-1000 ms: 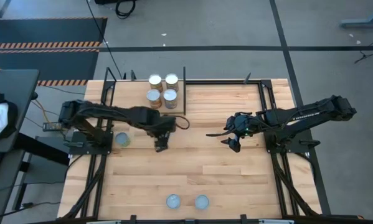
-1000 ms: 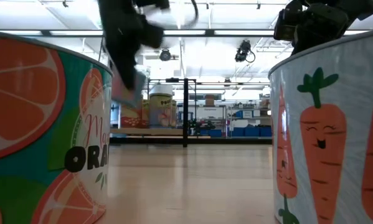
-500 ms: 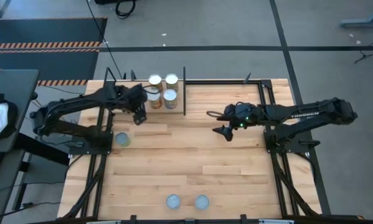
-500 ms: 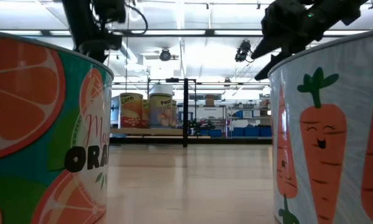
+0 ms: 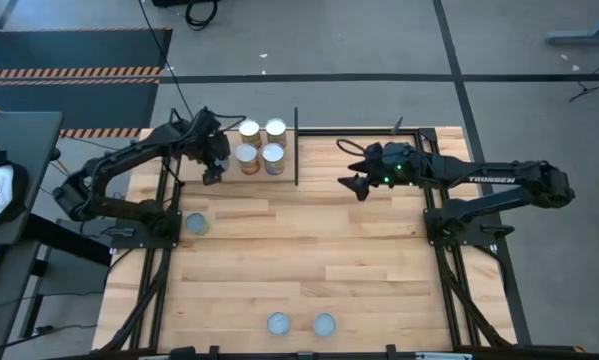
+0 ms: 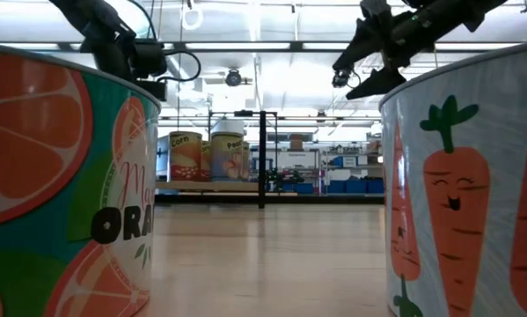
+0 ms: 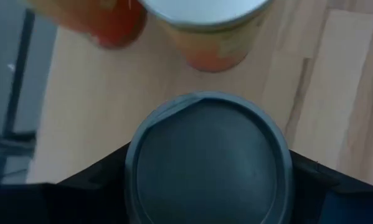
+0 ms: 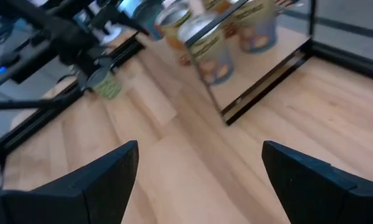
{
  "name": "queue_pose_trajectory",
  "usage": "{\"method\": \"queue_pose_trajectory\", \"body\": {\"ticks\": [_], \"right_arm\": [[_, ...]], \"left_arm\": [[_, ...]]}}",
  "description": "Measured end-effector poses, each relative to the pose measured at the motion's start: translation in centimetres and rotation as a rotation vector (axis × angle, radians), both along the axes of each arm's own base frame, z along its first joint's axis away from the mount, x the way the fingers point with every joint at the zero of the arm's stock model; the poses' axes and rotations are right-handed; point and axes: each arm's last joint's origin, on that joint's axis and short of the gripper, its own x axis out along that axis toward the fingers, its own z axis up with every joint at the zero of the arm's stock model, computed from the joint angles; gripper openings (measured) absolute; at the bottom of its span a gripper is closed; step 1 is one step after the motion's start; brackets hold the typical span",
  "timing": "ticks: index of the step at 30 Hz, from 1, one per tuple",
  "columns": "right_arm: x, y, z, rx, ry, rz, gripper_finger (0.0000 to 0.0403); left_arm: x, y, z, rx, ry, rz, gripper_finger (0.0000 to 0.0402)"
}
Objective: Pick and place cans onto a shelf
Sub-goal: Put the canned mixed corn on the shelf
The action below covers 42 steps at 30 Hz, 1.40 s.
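- Standing in a two-by-two block, four cans [image 5: 260,142] fill the shelf [image 5: 296,160] at the upper centre-left of the high view, their pale round tops facing the camera.
- In the low view these shelf cans show far off at centre-left, just left of a black upright post [image 6: 261,158]; one label reads "Corn".
- A fifth can [image 7: 208,162] sits between the left gripper's dark fingers; the left wrist view shows its grey round top filling the lower centre of the frame, with two orange-sided shelf cans just beyond it.
- The left gripper [image 5: 214,170] is closed around that can, just left of the four-can block at the shelf's left edge.
- A lone can [image 5: 196,223] stands on the wooden table [image 5: 309,260] at the left of the high view, below the left gripper and beside the arm's base.
- Two more cans [image 5: 300,323] stand side by side at the bottom centre of the high view; in the low view they loom at both edges, one with an orange label [image 6: 61,176], one with a carrot label [image 6: 465,194].
- The right gripper [image 5: 354,185] hangs right of the shelf, at upper centre-right, fingers spread apart and holding nothing; in the right wrist view bare table shows between them.
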Motion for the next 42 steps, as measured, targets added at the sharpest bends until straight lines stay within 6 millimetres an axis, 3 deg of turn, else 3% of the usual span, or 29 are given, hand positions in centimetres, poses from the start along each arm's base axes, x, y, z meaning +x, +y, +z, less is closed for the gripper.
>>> {"method": "queue_pose_trajectory", "body": {"ticks": [12,18,37,42], "right_arm": [[-0.6,-2.1,0.0,-0.013,0.005,-0.106,0.0348],[-0.5,-2.7,0.4,-0.091,-0.016,-0.113,0.0348],[3.7,-4.5,-2.6,-0.102,-0.024,-0.091,0.0357],[4.0,-4.5,-3.0,-0.094,-0.019,-0.081,0.0357]], "left_arm": [[0.2,0.6,-3.2,-0.004,0.060,-0.070,0.0287],[0.6,1.1,-3.0,0.042,0.014,-0.027,0.0299],[0.8,1.5,-3.8,0.016,0.044,0.057,0.0312],[0.8,1.5,-3.7,0.030,0.056,0.026,0.0288]]}}
